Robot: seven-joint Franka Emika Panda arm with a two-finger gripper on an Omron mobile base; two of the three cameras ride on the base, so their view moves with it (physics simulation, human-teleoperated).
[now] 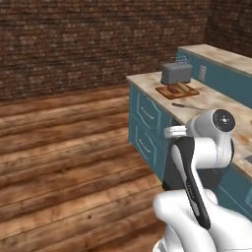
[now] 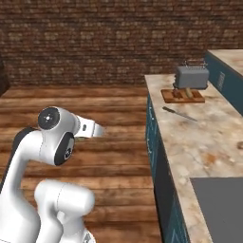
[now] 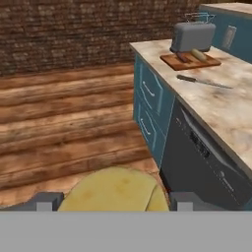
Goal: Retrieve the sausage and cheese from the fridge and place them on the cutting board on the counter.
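Step in hand: carrying the cheese (image 3: 110, 189) to the cutting board (image 3: 189, 61). In the hand view, the claw (image 3: 112, 199) is clenched on the cheese: the yellowish lump sits between the two grey fingertips (image 3: 45, 201) at the bottom of the view, jaws wide around it.

The cutting board lies on the table (image 3: 231, 106) directly in front of the grey toaster (image 3: 193, 35), well apart from the claw. A dark-red item on the board appears to be the sausage (image 3: 183, 57), with a pale tan loaf-shaped item (image 3: 198, 54) beside it; at this range the identification is uncertain. A knife (image 3: 202, 81) lies on the table just nearer than the board.

Next move, as judged: bring the arm (image 1: 197, 162) closer, raise the cheese above table height, clear the knife, and lower it onto a bare part of the board before releasing.
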